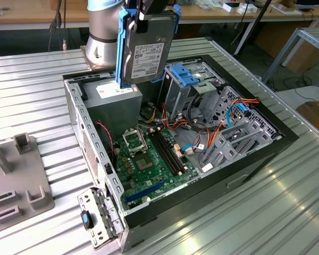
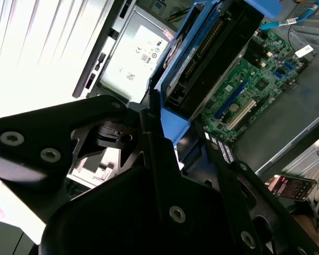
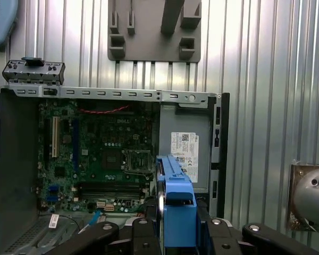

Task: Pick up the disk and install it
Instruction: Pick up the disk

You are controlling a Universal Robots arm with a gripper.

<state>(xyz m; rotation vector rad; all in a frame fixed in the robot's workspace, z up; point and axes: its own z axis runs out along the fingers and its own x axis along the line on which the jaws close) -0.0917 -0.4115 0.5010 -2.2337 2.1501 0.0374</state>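
Disk (image 1: 147,50) upright, long axis vertical

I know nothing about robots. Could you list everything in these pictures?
table: one, ribbed silver metal, under everything
computer case: one, black, lying open on the table
motherboard: one, green, on the case floor
power supply: one, grey, in a case corner
drive cage: one, grey with blue latch, upright inside the case
cables: several, orange, red and blue, inside the case
fixture plate: one, grey, on the table, exterior view's left
disk: one, silver-grey with blue rails, upright above the case
arm: one, silver-grey, beyond the case
hand: one, black, shut on the disk
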